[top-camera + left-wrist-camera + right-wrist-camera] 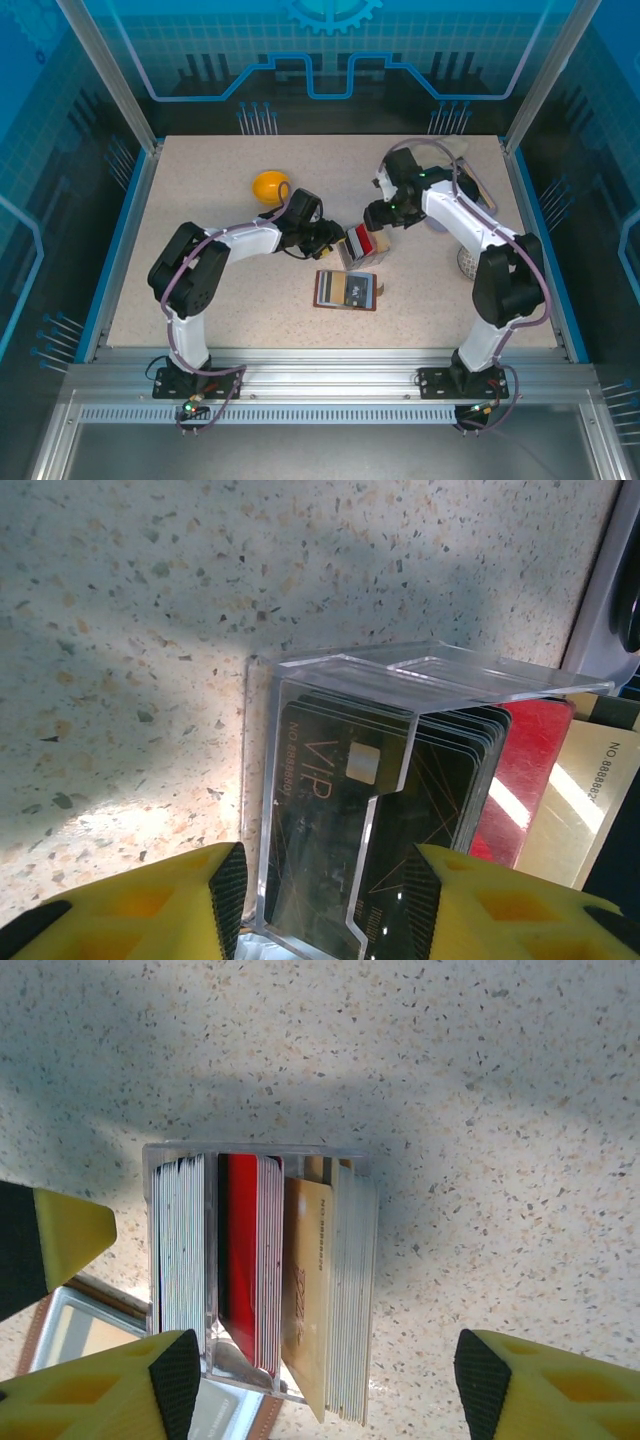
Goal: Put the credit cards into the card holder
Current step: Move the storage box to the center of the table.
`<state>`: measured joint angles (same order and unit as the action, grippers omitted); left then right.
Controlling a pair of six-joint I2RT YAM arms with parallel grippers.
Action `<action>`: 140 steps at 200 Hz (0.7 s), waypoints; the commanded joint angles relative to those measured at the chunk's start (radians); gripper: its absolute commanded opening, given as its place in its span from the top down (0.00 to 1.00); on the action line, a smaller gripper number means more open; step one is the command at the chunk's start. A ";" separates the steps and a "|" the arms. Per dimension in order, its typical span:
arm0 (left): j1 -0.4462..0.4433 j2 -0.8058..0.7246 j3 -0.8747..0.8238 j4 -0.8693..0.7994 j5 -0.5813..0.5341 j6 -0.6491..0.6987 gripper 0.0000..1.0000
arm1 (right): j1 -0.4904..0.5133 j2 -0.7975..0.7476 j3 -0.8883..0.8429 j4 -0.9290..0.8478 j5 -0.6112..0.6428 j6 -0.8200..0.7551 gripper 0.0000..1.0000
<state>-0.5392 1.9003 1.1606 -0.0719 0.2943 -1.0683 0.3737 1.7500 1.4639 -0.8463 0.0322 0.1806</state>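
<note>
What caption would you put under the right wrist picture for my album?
Open right claw over a clear box packed with red, gold and white cards.

The credit cards (360, 240) stand in the tray (420, 680), the card holder (346, 290) at its six o'clock, my left gripper (335, 246) at its nine.

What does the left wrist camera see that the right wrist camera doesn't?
Left wrist: the printed face of a black VIP card with its chip, at the front of the clear box.
Right wrist: the cards edge-on, like book pages, plus a corner of the card holder at the lower left.
Both: the clear box, the red cards, a gold card and the speckled table.
</note>
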 commanded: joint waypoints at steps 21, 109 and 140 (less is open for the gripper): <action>0.004 0.026 0.028 -0.017 0.019 0.002 0.57 | 0.038 0.062 0.052 -0.065 0.117 -0.032 0.34; 0.002 0.082 0.027 0.043 0.063 -0.020 0.52 | 0.047 0.101 0.060 -0.078 0.124 -0.024 0.34; 0.002 0.047 0.000 0.041 0.052 -0.012 0.51 | 0.051 0.065 0.058 -0.093 0.146 -0.005 0.33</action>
<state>-0.5392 1.9659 1.1702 -0.0238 0.3313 -1.0748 0.4080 1.8370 1.4944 -0.8986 0.1547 0.1638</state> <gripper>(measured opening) 0.484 0.669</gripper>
